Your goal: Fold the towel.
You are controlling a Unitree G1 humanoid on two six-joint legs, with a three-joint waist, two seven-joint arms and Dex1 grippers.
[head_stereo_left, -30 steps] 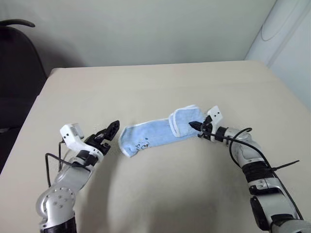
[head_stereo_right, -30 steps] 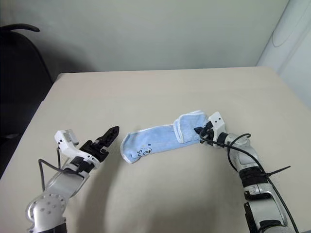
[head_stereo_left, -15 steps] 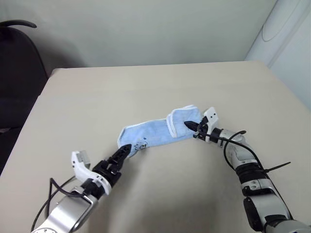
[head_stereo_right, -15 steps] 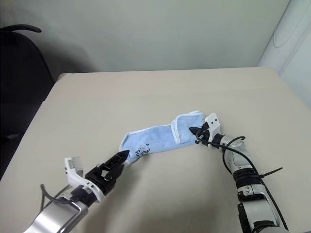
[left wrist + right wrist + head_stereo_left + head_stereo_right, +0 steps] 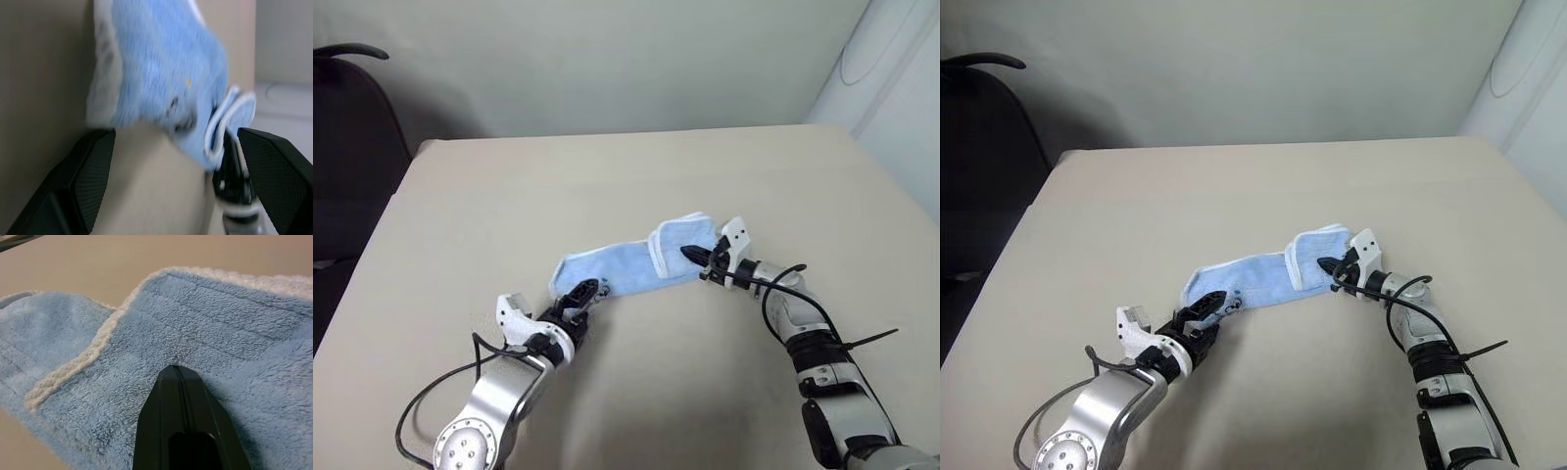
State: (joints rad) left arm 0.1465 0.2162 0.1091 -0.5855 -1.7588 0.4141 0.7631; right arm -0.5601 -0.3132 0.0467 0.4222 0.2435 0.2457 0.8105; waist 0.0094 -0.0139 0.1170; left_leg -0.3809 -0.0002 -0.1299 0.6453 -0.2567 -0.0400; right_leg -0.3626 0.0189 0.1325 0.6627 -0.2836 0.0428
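Observation:
The light-blue towel [image 5: 626, 266] lies as a long strip across the middle of the table, and its right end is folded back over itself. My left gripper [image 5: 582, 292] is open at the towel's left end. In the left wrist view its two fingers [image 5: 88, 171] stand wide apart on either side of that end [image 5: 161, 78], close to the dark embroidered mark [image 5: 181, 115]. My right gripper [image 5: 690, 254] is shut. Its closed tip [image 5: 177, 369] rests on top of the folded flap [image 5: 220, 328], with no cloth between the fingers.
The beige table [image 5: 607, 186] has bare surface all around the towel. A black chair [image 5: 347, 147] stands beyond the table's far left corner. A white panel [image 5: 891, 69] rises at the far right.
My left arm has swung right from beside the towel to its left end, and the wrist has rolled. The right gripper has stayed on the folded flap.

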